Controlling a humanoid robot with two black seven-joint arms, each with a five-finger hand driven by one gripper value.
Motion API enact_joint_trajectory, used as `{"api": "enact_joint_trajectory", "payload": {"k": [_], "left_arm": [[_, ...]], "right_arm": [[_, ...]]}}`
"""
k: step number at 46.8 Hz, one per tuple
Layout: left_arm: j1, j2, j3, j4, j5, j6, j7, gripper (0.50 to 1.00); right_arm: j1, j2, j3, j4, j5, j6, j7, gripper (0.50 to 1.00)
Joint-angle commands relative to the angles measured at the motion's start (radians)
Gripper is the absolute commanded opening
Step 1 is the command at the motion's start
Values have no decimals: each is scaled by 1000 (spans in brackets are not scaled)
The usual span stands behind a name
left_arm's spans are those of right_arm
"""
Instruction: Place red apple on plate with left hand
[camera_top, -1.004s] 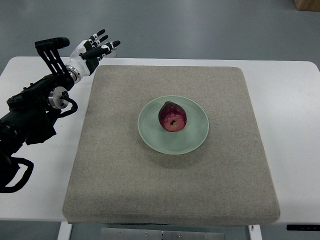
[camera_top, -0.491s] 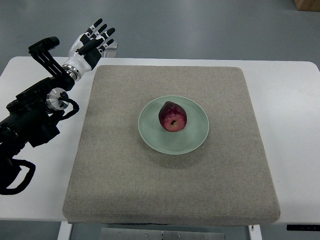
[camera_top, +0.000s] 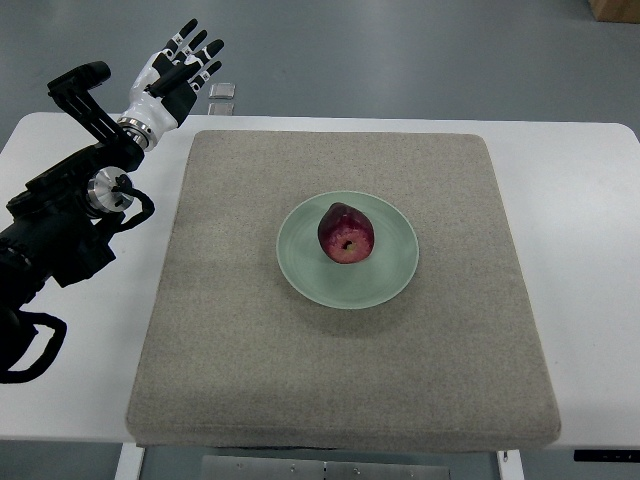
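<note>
Top view, red apple (camera_top: 346, 234) on plate (camera_top: 392, 281)

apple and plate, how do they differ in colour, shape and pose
The dark red apple is rounded and bulky, lying tipped with one dimpled end facing the camera; the pale green round plate is flat and shallow. The apple is far smaller than the plate and sits slightly behind its centre. Both rest on the grey felt mat, untouched by the left hand.

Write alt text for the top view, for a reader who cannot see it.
A red apple sits on a pale green plate at the centre of a grey mat on a white table. The robot's left hand, fingers spread and empty, is raised beyond the mat's far left corner.
</note>
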Motion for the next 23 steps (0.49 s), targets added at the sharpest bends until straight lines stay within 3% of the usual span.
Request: {"api": "enact_joint_trajectory", "payload": {"k": [1, 23], "left_arm": [[1, -1, 0, 1, -1, 2, 0, 994], [-8, 2, 0, 1, -3, 8, 0, 994]], "right_arm": [[0, 0, -1, 0, 0, 0, 0, 964], [-2, 0, 1, 37, -5, 12, 0, 964]]}}
